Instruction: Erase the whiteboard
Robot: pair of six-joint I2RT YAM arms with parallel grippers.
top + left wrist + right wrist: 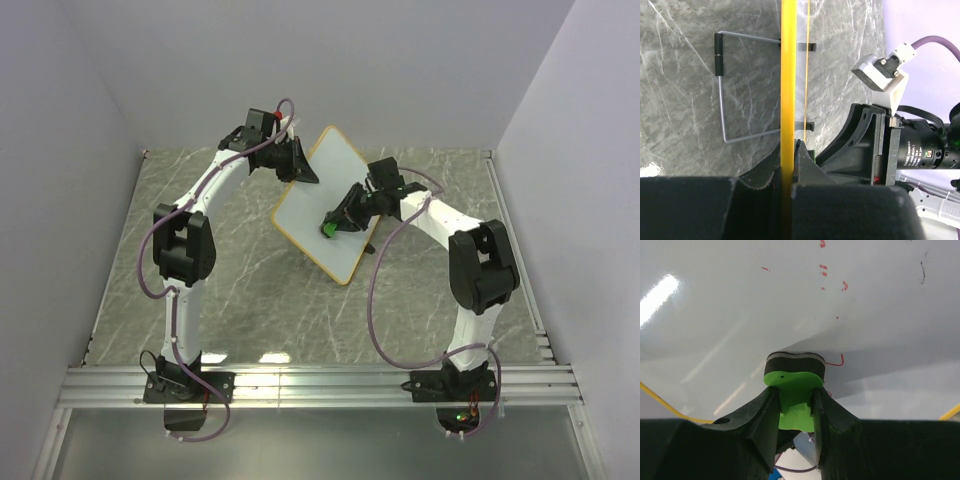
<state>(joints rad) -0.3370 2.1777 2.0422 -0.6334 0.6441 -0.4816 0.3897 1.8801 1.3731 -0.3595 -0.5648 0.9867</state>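
The whiteboard (312, 215), white with an orange-yellow rim, stands tilted in the middle of the table. My left gripper (302, 170) is shut on its upper left edge. In the left wrist view the rim (788, 75) runs edge-on between the closed fingers of the left gripper (790, 152). My right gripper (340, 220) is shut on a green eraser (329, 229), and in the right wrist view the right gripper (796, 400) presses the eraser's (792, 385) black pad (795, 365) flat against the board (740, 305). Small red marks (823, 270) remain above the pad, and a red stroke (837, 361) shows beside it.
A grey wire stand (722, 90) folds out from the board's back, over the grey marble table (230, 290). White walls (60, 200) close in left, right and behind. An aluminium rail (320, 380) carries both arm bases at the near edge.
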